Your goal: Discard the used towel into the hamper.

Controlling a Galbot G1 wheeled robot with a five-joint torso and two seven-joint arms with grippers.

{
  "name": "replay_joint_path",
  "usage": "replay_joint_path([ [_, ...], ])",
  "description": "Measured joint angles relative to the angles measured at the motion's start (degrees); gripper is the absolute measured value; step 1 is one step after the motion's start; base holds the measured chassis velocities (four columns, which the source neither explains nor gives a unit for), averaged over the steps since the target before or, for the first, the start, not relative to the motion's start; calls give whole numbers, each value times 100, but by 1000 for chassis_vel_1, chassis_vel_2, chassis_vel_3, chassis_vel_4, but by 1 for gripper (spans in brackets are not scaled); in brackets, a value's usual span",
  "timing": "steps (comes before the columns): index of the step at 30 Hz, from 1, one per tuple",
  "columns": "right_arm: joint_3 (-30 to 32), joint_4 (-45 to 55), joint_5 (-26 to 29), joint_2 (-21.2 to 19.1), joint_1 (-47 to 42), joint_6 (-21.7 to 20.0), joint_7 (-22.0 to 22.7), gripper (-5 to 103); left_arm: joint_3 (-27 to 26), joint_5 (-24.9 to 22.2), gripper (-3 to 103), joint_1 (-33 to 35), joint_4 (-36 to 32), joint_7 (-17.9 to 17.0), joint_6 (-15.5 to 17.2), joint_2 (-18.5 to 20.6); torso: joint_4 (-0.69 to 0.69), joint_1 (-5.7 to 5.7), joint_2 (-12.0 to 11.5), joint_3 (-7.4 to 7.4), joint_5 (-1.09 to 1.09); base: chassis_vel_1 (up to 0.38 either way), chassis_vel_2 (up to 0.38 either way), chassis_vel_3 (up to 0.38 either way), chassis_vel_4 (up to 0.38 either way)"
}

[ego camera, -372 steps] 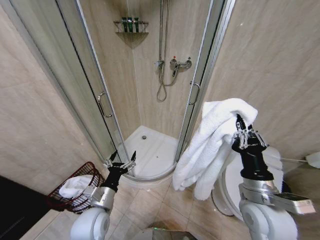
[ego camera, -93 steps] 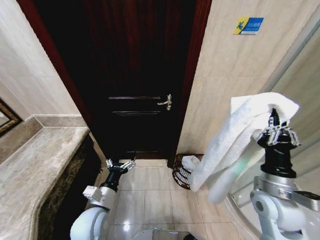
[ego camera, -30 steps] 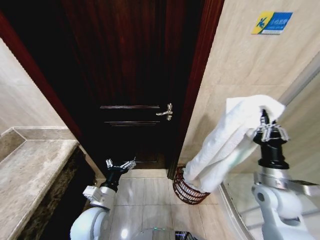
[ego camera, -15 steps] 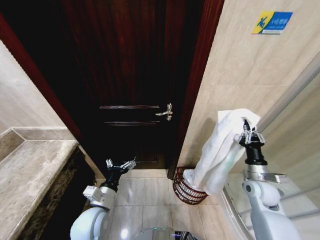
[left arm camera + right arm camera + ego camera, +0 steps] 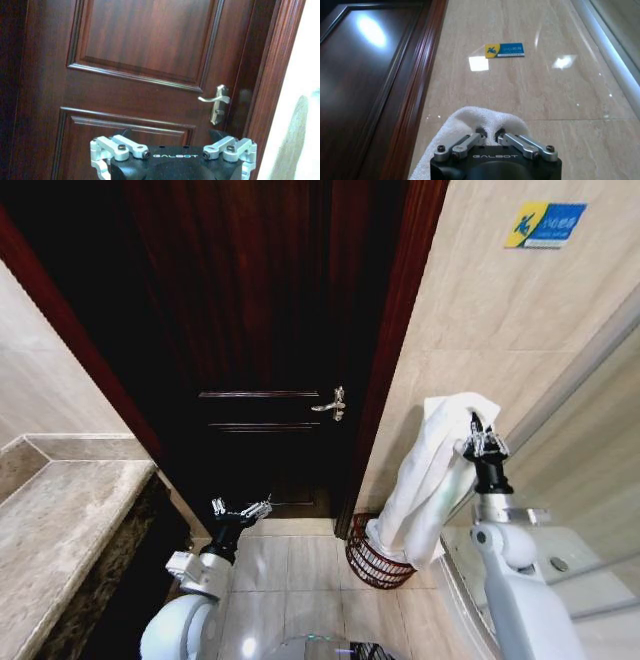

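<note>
You are holding the white terry-cloth towel (image 5: 432,470) pinched at its top fold in the right claw (image 5: 484,442); the right wrist view shows both fingers (image 5: 465,144) closed tight on a bunched ridge of the white cloth (image 5: 482,120), so the grip looks secure; the rest of the fabric is hanging in a long limp drape from that pinch, its lower end reaching down to the rim of the small round dark red-brown wire hamper (image 5: 375,558) standing on the tiled floor (image 5: 290,580) beside the dark wooden door (image 5: 260,330). Judging by the way it is folding and sagging, the towel is soft and floppy, fairly light but bulky; it will not slip easily, yet it will swing and trail, so a loose tail could catch on the wire rim or spill over the side; a grip high on a gathered fold, as you are using, suits it best, since the weight hangs straight below. The left claw (image 5: 240,510) is waiting low, facing the door, with its fingers spread wide and holding nothing.
</note>
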Motion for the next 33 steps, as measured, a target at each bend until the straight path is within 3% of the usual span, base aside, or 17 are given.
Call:
replay_joint_path([
  [6,-71,-239,9,38,95,52,-49,8,0,0,100,0,0,0,0,0,-1,0,0,0,1,0,0,0,0],
  [12,-59,-683,12,223,19,369,-209,8,0,0,100,0,0,0,0,1,-1,0,0,0,2,0,0,0,0],
  [20,53,-1552,1,450,-280,891,-563,8,0,0,100,0,0,0,0,0,-1,-1,0,0,0,0,0,0,0],
  [33,-105,-3027,19,550,26,1210,-983,8,0,0,100,0,0,0,0,0,0,0,0,0,2,0,0,0,0],
])
